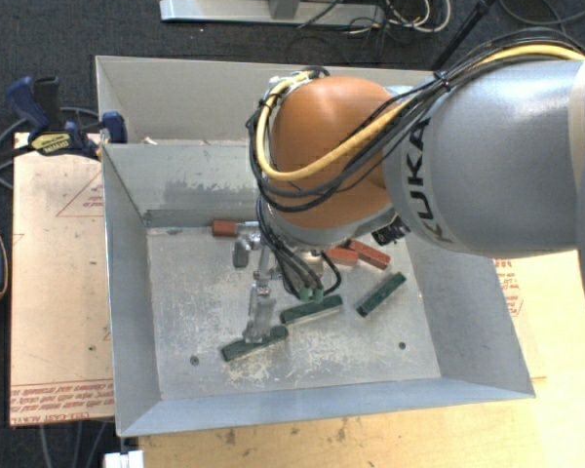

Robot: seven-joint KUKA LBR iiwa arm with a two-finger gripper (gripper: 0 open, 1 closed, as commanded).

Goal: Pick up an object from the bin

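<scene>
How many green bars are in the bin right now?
3 green bars: one nearest the front, one in the middle, one to its right. The arm may hide others.

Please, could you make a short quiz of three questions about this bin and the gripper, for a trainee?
1. True or false: everything lying in the bin is green.
2. How many green bars can be seen on the bin floor? A) one B) three C) six
3. Fill in the missing word: the gripper is over the green bar nearest the picture's ____ edge.

Key:
1. False: red blocks lie there too.
2. B
3. lower
</scene>
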